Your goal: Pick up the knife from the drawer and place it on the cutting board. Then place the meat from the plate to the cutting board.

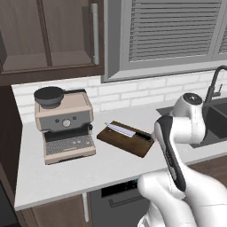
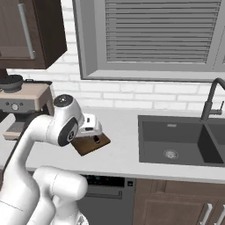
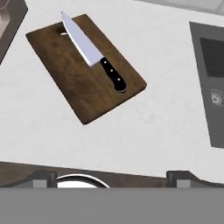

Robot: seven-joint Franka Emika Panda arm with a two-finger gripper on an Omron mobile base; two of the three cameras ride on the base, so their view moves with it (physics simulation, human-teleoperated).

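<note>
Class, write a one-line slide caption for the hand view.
Knife lies diagonally on the cutting board, open fingers hanging above the white counter.

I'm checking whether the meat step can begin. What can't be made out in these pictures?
- Cutting board, right base view: mostly hidden behind the arm, and the knife on it is covered but for its handle end.
- Sink, hand view: cut off at the right edge.
- Gripper, hand view: just its fingertips show.

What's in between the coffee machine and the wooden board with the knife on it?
Nothing, just bare white counter. The left base view shows the coffee machine and the cutting board apart, with the knife lying on the board.
</note>
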